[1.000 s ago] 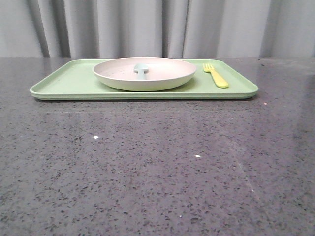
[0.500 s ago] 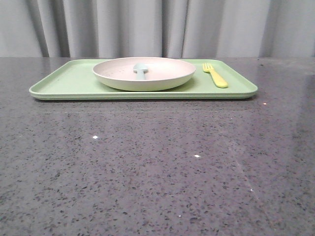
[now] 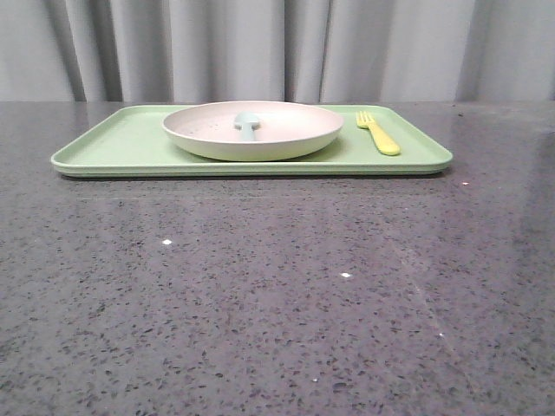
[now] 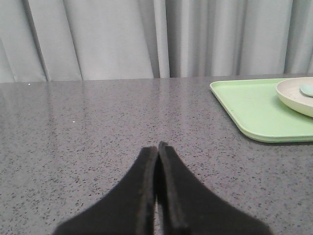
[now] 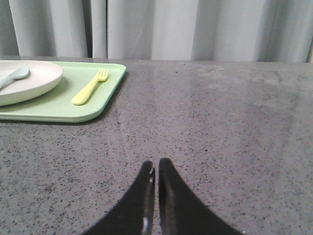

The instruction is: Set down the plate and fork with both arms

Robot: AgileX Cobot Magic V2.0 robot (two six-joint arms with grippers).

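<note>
We see our right gripper point(image 5: 156, 169) pressed closed over the speckled grey table point(image 5: 220, 127), with the fork point(image 5: 89, 87) on the green tray point(image 5: 58, 110) beside the plate point(image 5: 34, 81) at upper left.

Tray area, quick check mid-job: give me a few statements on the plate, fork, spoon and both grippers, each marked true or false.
1. The spoon lies in the plate. True.
2. The fork lies in the plate. False: it lies on the tray, beside the plate on the robot's right.
3. The left gripper holds the plate. False: its fingers are shut on nothing, above bare table.
4. The right gripper is shut and empty. True.
</note>
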